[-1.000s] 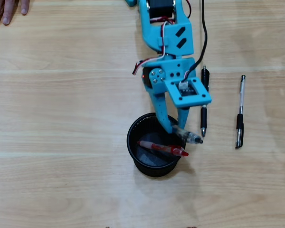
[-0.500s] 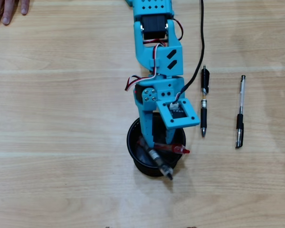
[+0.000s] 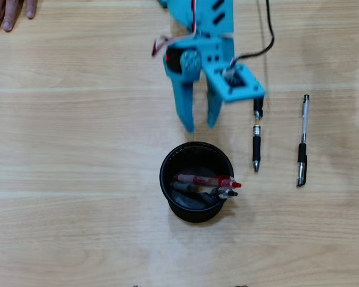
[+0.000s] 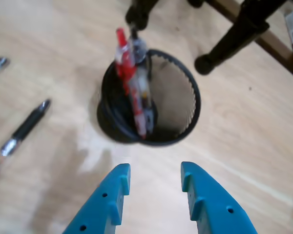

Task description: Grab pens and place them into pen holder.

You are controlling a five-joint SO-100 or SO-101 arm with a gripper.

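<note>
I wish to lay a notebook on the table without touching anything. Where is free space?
In the overhead view, the wood left of the pen holder is bare up to the hand at the top corner. The strip below the holder is free too. Crowded: right of it, two pens, and above, the gripper.

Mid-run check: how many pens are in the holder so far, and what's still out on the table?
Done: two pens, the red-and-white pen and a grey-black pen, lean inside the pen holder. In hand: nothing; the gripper is open and empty above the table, beside the holder. Left: the black pen with a clear middle and the clear-barrelled pen lie on the table, to the holder's right in the overhead view.
</note>
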